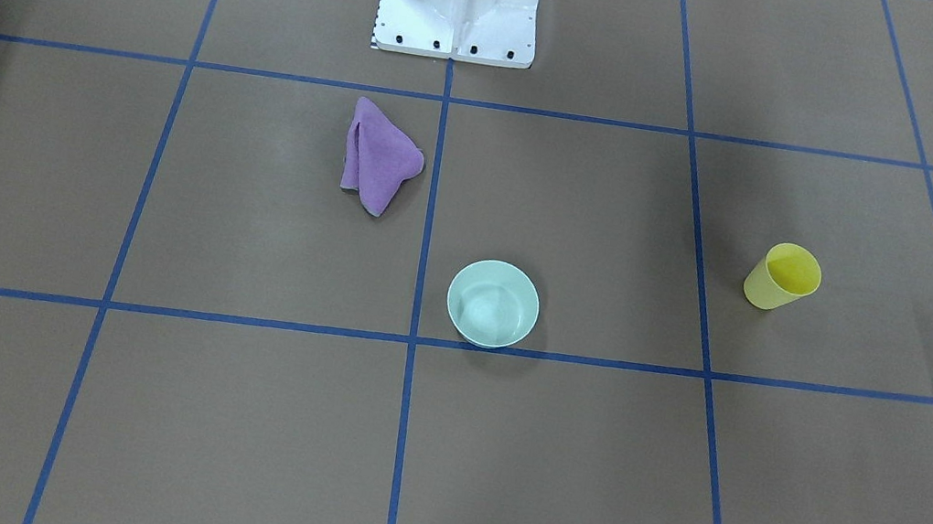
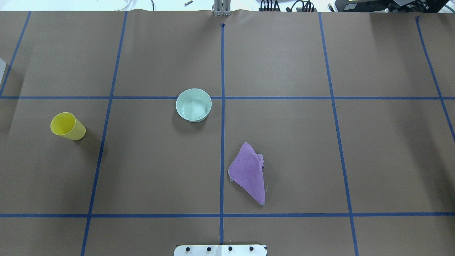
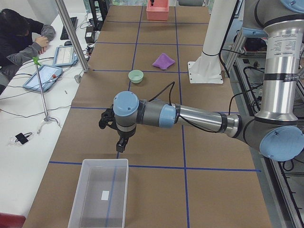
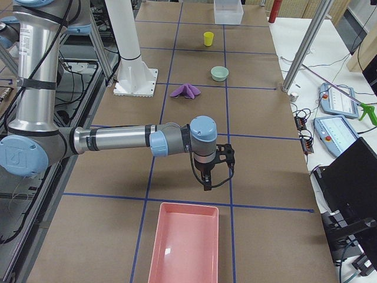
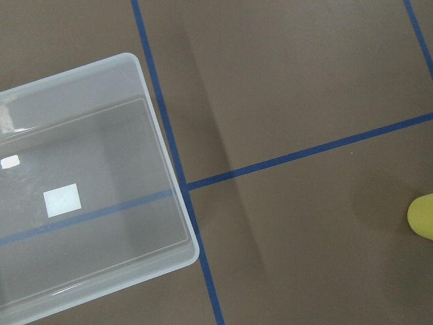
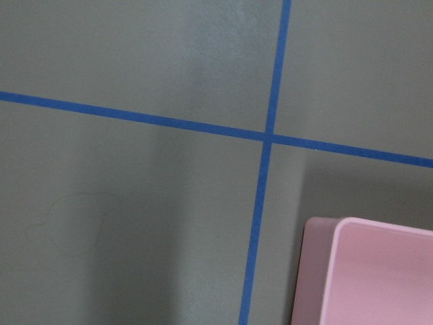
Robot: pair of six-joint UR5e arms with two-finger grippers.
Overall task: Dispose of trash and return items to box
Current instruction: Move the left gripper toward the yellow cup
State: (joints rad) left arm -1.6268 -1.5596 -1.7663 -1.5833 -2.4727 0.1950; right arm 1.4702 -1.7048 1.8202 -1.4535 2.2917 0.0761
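Observation:
A crumpled purple cloth (image 1: 380, 159) (image 2: 249, 172) lies near the robot's base. A mint bowl (image 1: 493, 303) (image 2: 193, 105) stands upright and empty at the table's middle. A yellow cup (image 1: 783, 277) (image 2: 67, 126) stands upright on the robot's left; its edge shows in the left wrist view (image 5: 421, 215). My left gripper (image 3: 122, 145) hangs above the table just before an empty clear box (image 3: 83, 190) (image 5: 169, 156). My right gripper (image 4: 207, 183) hangs just before an empty pink bin (image 4: 185, 247) (image 6: 379, 271). I cannot tell whether either gripper is open or shut.
The white robot base (image 1: 459, 2) stands at the table's near-robot edge. Blue tape lines grid the brown table. An operator (image 3: 19, 38) sits at a side desk with tablets. A metal post (image 4: 303, 47) stands at the table's far edge.

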